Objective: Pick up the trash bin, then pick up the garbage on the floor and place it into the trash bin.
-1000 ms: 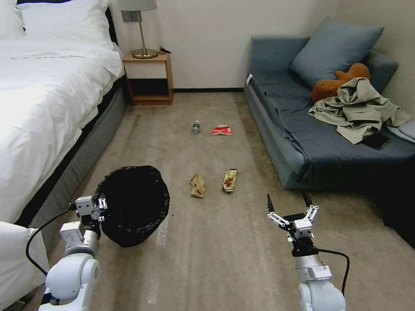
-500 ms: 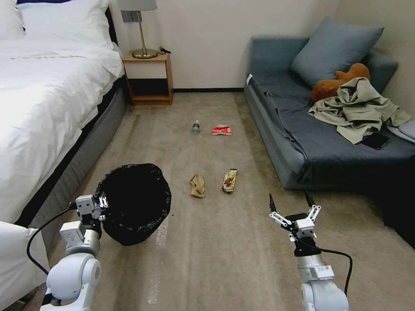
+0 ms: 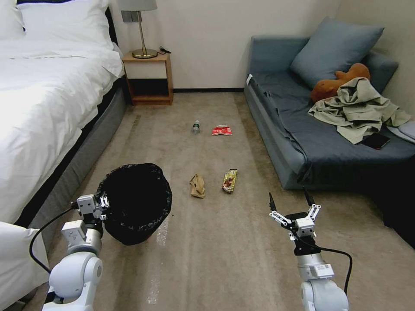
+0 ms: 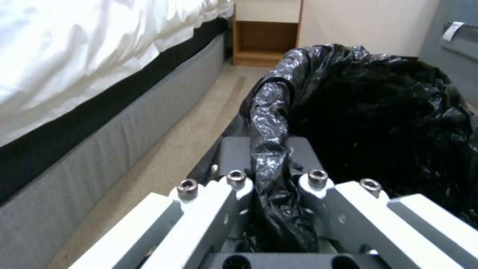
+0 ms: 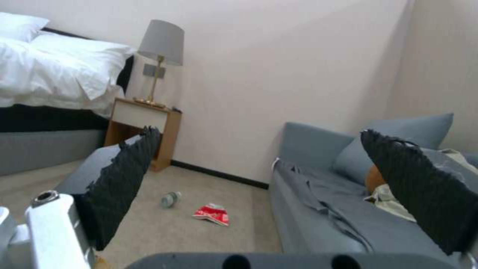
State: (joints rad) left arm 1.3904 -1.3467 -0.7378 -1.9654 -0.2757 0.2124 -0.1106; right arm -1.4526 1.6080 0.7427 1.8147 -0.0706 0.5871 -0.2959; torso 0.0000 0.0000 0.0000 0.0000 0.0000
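Note:
The trash bin (image 3: 136,203), lined with a glossy black bag, sits at the lower left of the head view. My left gripper (image 3: 101,202) is shut on the near-left side of its rim. In the left wrist view the left gripper (image 4: 269,153) pinches the crumpled bag edge of the trash bin (image 4: 378,112). The garbage lies on the carpet ahead: a tan paper bag (image 3: 197,185), a gold-brown wrapper (image 3: 229,180), a red-and-white packet (image 3: 221,130) and a clear bottle (image 3: 196,127). My right gripper (image 3: 288,199) hovers open and empty at the lower right, short of the wrapper. The right wrist view shows the right gripper (image 5: 269,179), the bottle (image 5: 171,199) and the packet (image 5: 211,215).
A white bed (image 3: 43,99) runs along the left. A wooden nightstand (image 3: 149,77) with a lamp stands at the back. A blue sofa (image 3: 311,138) on the right holds a beige cloth heap (image 3: 359,108) and a brown plush toy (image 3: 333,84). Open carpet lies between them.
The bin and my left gripper have shifted slightly right and away from me. The right gripper has shifted a little right. The litter has not moved.

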